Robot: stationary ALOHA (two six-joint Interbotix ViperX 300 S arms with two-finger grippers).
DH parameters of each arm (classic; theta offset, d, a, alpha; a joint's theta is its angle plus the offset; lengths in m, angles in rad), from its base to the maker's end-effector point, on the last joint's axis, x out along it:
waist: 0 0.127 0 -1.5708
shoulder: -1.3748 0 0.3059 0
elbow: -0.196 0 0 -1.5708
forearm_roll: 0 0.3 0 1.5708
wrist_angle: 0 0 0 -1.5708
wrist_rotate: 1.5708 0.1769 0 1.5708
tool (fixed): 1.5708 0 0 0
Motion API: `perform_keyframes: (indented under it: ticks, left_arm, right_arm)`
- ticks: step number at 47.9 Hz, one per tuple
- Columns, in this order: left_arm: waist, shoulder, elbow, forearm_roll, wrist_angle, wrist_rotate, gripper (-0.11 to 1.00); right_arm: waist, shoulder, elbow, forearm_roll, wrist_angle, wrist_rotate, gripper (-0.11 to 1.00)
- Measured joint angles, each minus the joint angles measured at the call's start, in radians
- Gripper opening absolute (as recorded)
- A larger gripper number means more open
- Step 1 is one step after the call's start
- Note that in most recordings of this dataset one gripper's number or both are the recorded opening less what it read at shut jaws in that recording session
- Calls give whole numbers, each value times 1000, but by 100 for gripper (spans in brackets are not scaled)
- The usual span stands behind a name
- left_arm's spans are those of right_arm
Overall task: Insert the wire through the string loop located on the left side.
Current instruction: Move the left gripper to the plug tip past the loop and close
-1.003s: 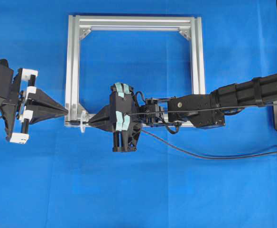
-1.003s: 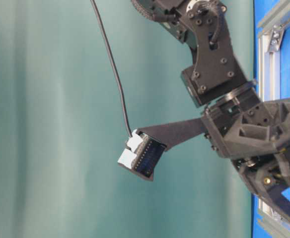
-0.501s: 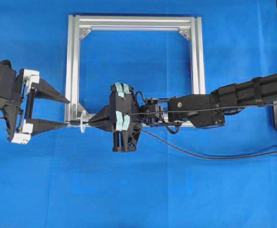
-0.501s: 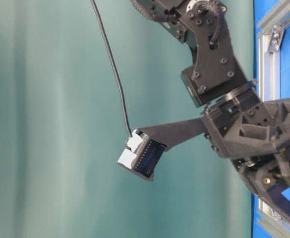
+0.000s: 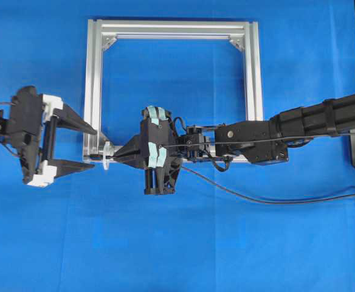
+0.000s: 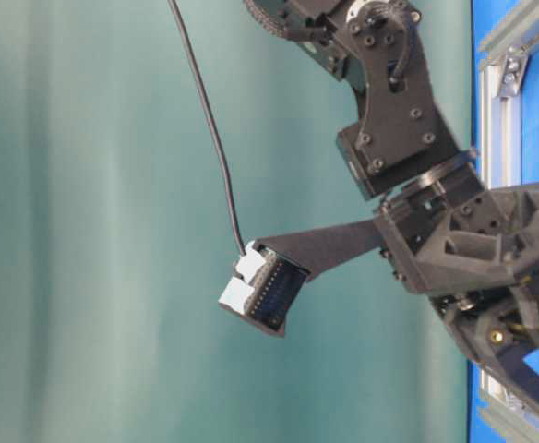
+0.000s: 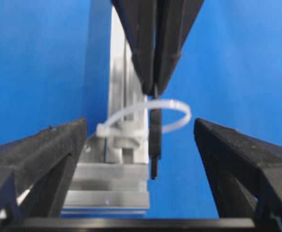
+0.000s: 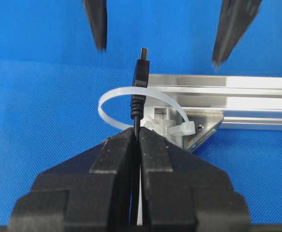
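Right gripper (image 8: 137, 137) is clamped on the wire (image 8: 140, 84), plug poked through the string loop (image 8: 113, 99) at the frame (image 5: 93, 91) corner. Left gripper (image 5: 87, 146) stands wide open, fingers either side of the plug axis, just left of it: nearer arm for the takeover.

The right gripper (image 5: 118, 157) points toward the left of the overhead view, its two black fingers (image 8: 126, 150) pressed together and pinching the wire (image 8: 140, 82) just behind the plug, which sticks out past the fingertips. Its arm stretches in level from the right edge. The left gripper (image 5: 86, 146) faces it from the opposite side, jaws spread wide, one finger on either side of the right gripper's tip line, with its own fingertips (image 7: 78, 128) just short of the right gripper's tips and touching nothing.
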Motion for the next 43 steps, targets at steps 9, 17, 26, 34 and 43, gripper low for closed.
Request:
perform_keyframes:
  ticks: [9,17,26,34,43]
  left_arm:
    - [0,69,-11,2,-2,-3,87]
    - [0,69,-12,2,-2,-3,87]
    - [2,69,-12,0,-2,-3,87]
    - [2,69,-12,2,-3,-3,87]
    - [2,71,-12,2,-3,-3,87]
  right_arm:
    - [-2,0,0,-2,0,0,-4]
    - [0,0,0,0,0,0,-4]
    - [-2,0,0,0,0,0,-4]
    - [0,0,0,0,0,0,-4]
    - [0,0,0,-2,0,0,-4]
